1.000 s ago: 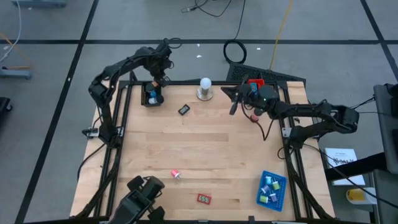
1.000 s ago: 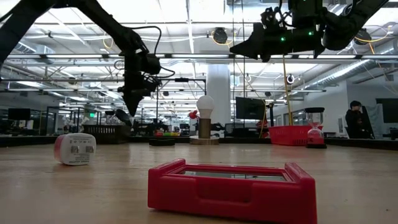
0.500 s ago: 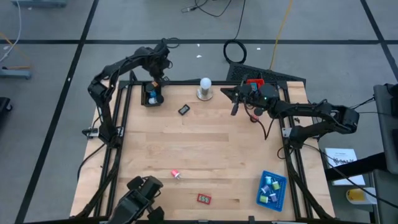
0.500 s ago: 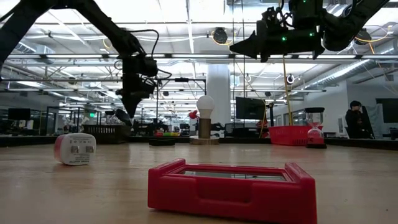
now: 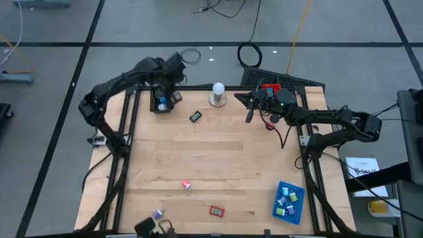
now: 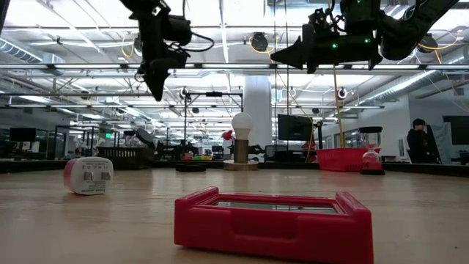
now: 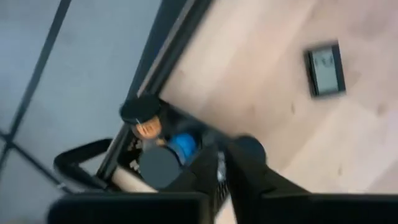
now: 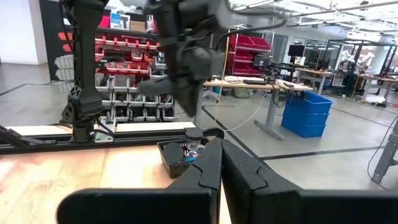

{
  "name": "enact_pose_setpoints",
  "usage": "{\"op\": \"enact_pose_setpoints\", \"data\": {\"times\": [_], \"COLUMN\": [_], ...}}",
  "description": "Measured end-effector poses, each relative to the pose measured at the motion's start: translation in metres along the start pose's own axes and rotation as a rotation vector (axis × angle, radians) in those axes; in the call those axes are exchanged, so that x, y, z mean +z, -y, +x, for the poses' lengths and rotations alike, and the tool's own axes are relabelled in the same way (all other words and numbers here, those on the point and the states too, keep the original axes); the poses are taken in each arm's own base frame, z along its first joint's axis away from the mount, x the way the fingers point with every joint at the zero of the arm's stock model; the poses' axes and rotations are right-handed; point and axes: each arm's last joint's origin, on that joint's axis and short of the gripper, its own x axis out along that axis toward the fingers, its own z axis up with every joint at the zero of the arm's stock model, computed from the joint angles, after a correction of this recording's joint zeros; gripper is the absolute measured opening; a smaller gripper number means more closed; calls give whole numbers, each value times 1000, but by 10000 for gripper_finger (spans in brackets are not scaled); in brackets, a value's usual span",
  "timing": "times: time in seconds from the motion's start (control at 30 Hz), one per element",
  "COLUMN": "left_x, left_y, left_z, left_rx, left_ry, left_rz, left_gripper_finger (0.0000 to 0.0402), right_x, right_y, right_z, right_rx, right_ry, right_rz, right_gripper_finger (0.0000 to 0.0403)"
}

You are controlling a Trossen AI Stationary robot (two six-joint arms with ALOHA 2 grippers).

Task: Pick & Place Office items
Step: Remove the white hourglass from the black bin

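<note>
My left gripper (image 5: 173, 78) hangs high above the table's far left corner, over the black tray (image 5: 162, 102), its fingers nearly together and holding nothing. In my left wrist view the tray (image 7: 186, 134) lies below the fingers with a blue piece (image 7: 182, 144) and dark round pieces inside. My right gripper (image 5: 250, 114) hovers over the far right part of the table, near the red tray (image 5: 272, 88), fingers pressed shut and empty. A white ball on a grey base (image 5: 217, 94) stands at the far edge between the two arms. A small black item (image 5: 195, 116) lies on the wood, near the black tray and the ball. Toward the near edge a pink and white roll (image 5: 187, 185) rests on the wood, with a red block (image 5: 217, 211) nearer the edge to its right and a purple piece (image 5: 157, 214) at the near left. A blue tray (image 5: 289, 201) at the near right holds several small items. In the low view the red block (image 6: 272, 224) sits closest, the roll (image 6: 89, 175) to its left.
</note>
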Motion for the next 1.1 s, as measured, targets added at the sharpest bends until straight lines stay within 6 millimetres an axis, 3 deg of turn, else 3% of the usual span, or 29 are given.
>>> {"op": "enact_pose_setpoints", "data": {"times": [0.13, 0.27, 0.37, 0.5, 0.77, 1.1], "left_x": [-1, 2, 4, 9, 14, 12], "left_y": [26, 38, 40, 36, 39, 47], "left_z": [-1, 10, 26, 50, 82, 88], "left_rx": [35, 3, 8, 13, 75, 134], "left_ry": [-70, -112, -192, -259, -358, -413], "left_rz": [84, 118, 138, 158, 228, 290], "left_gripper_finger": [113, 213, 277, 331, 349, 346], "right_x": [0, 0, 0, 0, 0, 0], "right_y": [0, 0, -1, -2, -2, -2], "right_z": [0, 0, 0, 0, 0, 0], "right_rx": [0, 2, 39, 79, 79, 79], "right_ry": [0, 0, 3, 7, 6, 6], "right_rz": [-1, -1, 0, 4, 7, 5], "right_gripper_finger": [0, 0, 0, 0, 0, 0]}}
